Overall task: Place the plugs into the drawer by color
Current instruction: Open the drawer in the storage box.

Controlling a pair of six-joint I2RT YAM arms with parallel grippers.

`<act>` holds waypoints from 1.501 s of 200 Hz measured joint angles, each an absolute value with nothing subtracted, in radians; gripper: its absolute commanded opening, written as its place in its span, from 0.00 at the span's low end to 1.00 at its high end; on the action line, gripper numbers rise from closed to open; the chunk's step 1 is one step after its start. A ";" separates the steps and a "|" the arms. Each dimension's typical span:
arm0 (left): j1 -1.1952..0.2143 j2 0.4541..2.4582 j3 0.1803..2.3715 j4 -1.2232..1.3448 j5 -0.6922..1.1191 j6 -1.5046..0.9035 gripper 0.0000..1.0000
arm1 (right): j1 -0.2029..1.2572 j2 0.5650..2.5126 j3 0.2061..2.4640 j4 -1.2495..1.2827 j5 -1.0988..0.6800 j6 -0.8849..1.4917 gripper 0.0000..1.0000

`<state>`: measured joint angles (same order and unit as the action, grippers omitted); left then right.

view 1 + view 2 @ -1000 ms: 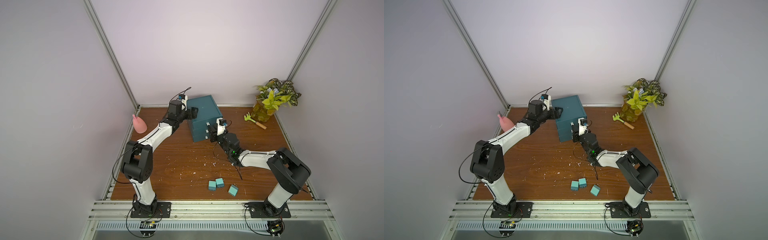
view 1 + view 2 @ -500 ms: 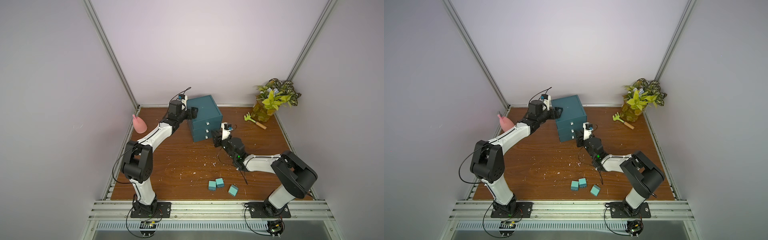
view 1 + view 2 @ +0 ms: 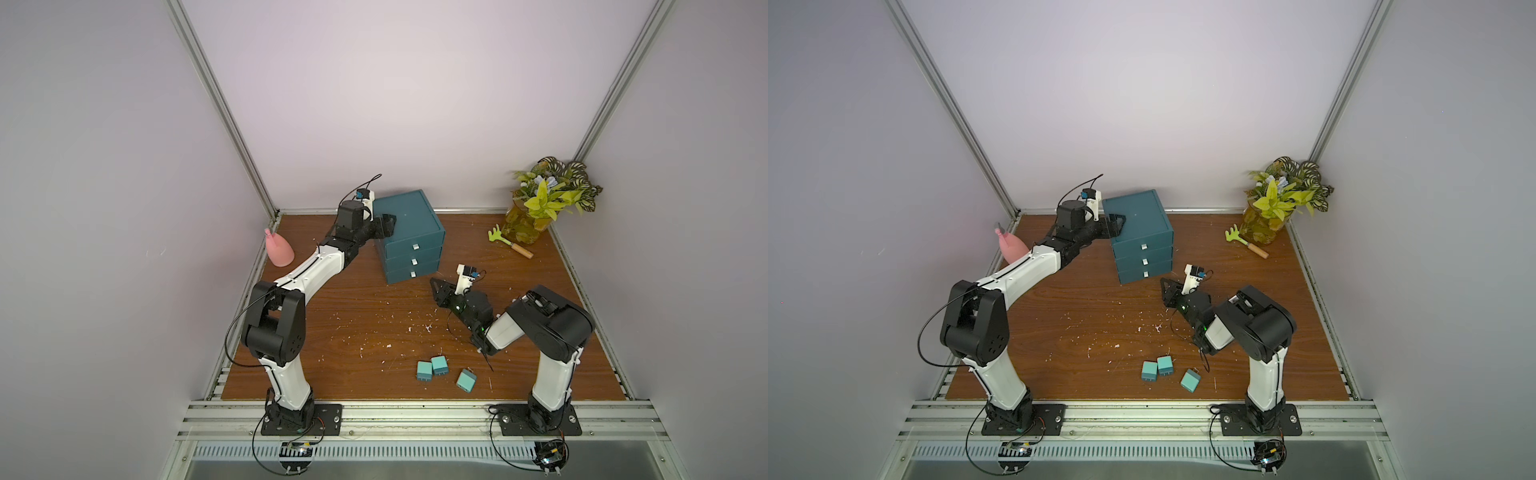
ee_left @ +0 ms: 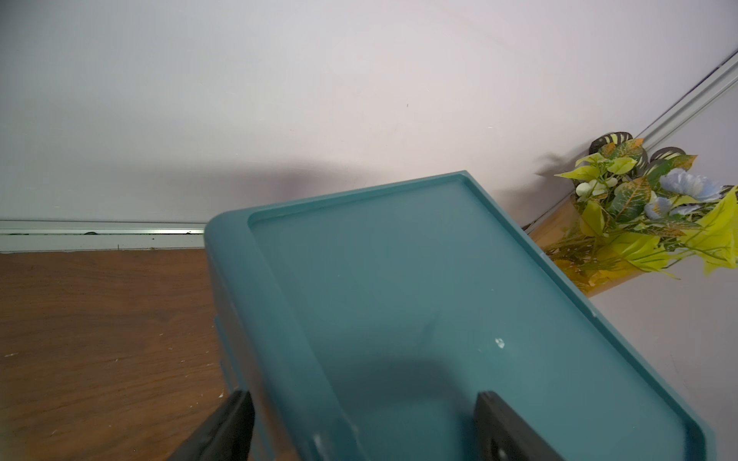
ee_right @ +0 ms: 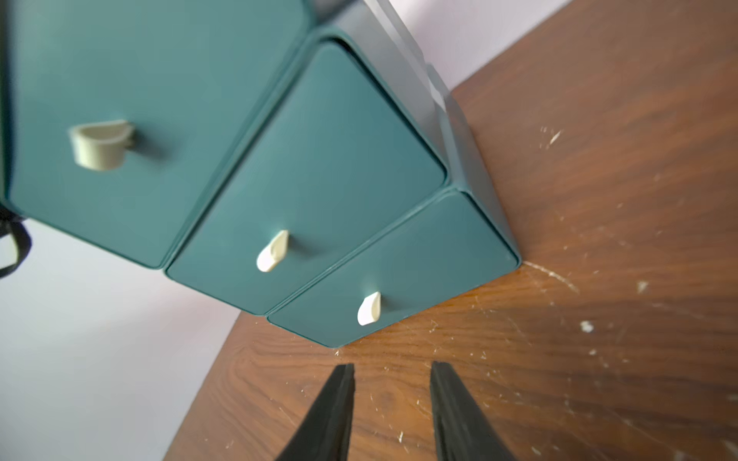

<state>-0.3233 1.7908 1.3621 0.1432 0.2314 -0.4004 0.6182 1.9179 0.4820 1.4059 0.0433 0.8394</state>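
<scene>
Both top views: drawer cabinet (image 3: 409, 226) sits centre frame, near the back wall, standing on the tabletop (image 3: 353, 332). Three stacked fronts face the camera, all look pushed in, and each has a white tab handle (image 5: 272, 251). Three blue-teal plugs (image 3: 439, 365) lie on the tabletop at lower centre, well apart from the cabinet. Two are just beside each other and the third is a bit to their right, tilted. I see no other plugs.

My left pincer (image 3: 388, 224) is at the cabinet's upper-left top edge. Jaws are apart and grip nothing. In the left wrist view one finger is outside the side wall and the other is over the top panel, straddling the rim. I can't tell if either touches.

My right pincer (image 3: 435, 290) is right of centre, low, near the bottom drawer's lower right and pointing at it. In the right wrist view its fingers (image 5: 331, 415) are parted a little and empty, with bare wood between them, short of the lowest handle.

The rest:
- Pink spray bottle (image 3: 279, 249) at the left edge of the tabletop.
- Plant (image 3: 540, 203) at upper right.
- Small green rake (image 3: 509, 243) just beside the plant.
- White specks (image 3: 426, 328) scattered mid-tabletop.
</scene>
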 measured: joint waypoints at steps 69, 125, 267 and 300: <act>-0.321 1.791 1.362 0.143 0.236 -0.400 0.82 | 0.618 2.070 0.633 1.472 -0.033 0.958 0.37; -0.320 1.791 1.362 0.143 0.236 -0.400 0.82 | 0.618 2.162 0.704 1.469 -0.067 1.007 0.36; -0.310 1.791 1.362 0.143 0.240 -0.400 0.82 | 0.613 2.228 0.778 1.500 -0.123 1.074 0.21; -0.307 1.791 1.362 0.143 0.243 -0.400 0.82 | 0.606 2.228 0.778 1.500 -0.134 1.082 0.08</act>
<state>-0.3073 1.7908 1.3621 0.1432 0.2428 -0.4004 0.6060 2.2284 0.7780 1.4998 -0.1337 1.0821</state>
